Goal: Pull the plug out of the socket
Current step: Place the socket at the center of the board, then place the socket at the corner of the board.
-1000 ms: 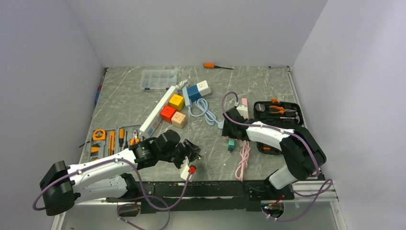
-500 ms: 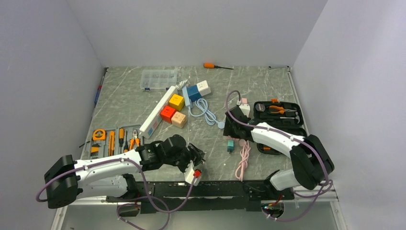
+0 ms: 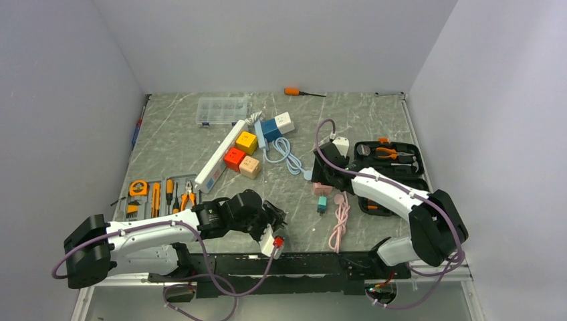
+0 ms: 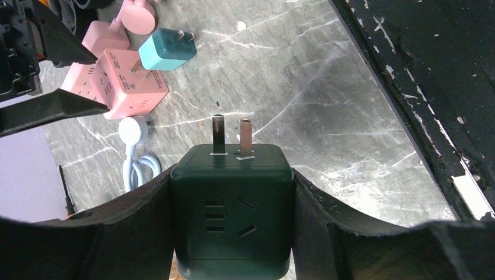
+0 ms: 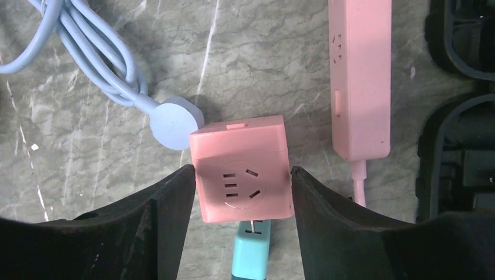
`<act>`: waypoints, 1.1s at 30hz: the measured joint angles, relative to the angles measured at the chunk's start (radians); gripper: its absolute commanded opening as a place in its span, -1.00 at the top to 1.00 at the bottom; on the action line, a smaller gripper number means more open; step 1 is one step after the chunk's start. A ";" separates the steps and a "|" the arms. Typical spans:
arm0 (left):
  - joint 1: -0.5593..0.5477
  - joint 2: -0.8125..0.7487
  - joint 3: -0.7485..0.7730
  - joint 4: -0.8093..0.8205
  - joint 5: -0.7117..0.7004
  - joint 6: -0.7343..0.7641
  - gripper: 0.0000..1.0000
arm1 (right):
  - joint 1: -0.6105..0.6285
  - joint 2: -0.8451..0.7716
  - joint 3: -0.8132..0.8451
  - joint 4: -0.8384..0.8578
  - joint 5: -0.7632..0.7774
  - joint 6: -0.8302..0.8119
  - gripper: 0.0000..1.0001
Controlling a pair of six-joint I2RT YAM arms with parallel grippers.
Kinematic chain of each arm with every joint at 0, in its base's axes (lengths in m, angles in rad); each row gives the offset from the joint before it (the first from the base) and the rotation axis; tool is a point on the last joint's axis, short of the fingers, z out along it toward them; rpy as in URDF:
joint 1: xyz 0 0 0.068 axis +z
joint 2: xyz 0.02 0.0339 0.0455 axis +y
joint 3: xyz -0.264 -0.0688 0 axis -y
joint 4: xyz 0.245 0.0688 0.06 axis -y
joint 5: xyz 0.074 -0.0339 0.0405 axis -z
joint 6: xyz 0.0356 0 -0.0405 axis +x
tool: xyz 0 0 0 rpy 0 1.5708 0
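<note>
A pink cube socket (image 5: 242, 175) lies on the marble table between the spread fingers of my right gripper (image 5: 242, 172), with small gaps on both sides. A teal plug (image 5: 252, 251) lies just below it, pulled free, its prongs bare (image 4: 166, 49). From above, the pink cube (image 3: 322, 188) and the teal plug (image 3: 321, 204) sit just ahead of the right gripper (image 3: 326, 164). My left gripper (image 4: 233, 175) is shut on a dark green cube socket (image 4: 232, 210), its two prongs pointing away. It hovers near the front edge (image 3: 271, 222).
A pink power strip (image 5: 359, 76) and its cable (image 3: 339, 221) lie right of the pink cube. A light blue cable with a round plug (image 5: 172, 125) lies to its left. A black tool case (image 3: 391, 160), a tool tray (image 3: 157, 197), coloured cubes (image 3: 242, 155) and a white power strip (image 3: 220, 155) stand around.
My right gripper has drawn back and up, leaving the pink cube uncovered on the table beside the teal plug. My left arm has moved a little right towards the front edge.
</note>
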 measured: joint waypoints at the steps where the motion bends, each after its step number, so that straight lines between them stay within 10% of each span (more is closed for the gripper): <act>1: 0.000 0.000 0.000 0.000 -0.003 -0.003 1.00 | 0.004 -0.002 0.000 -0.002 0.011 -0.001 -0.15; 12: 0.000 0.008 0.002 0.005 -0.029 -0.061 1.00 | 0.042 0.031 0.062 0.089 0.040 -0.045 0.49; 22: 0.000 0.281 0.277 -0.115 -0.027 -0.168 1.00 | 0.046 0.095 -0.036 0.172 0.011 -0.013 0.60; 33: -0.074 0.484 0.472 -0.178 -0.033 -0.249 1.00 | 0.044 -0.131 -0.111 0.090 0.032 0.015 -0.25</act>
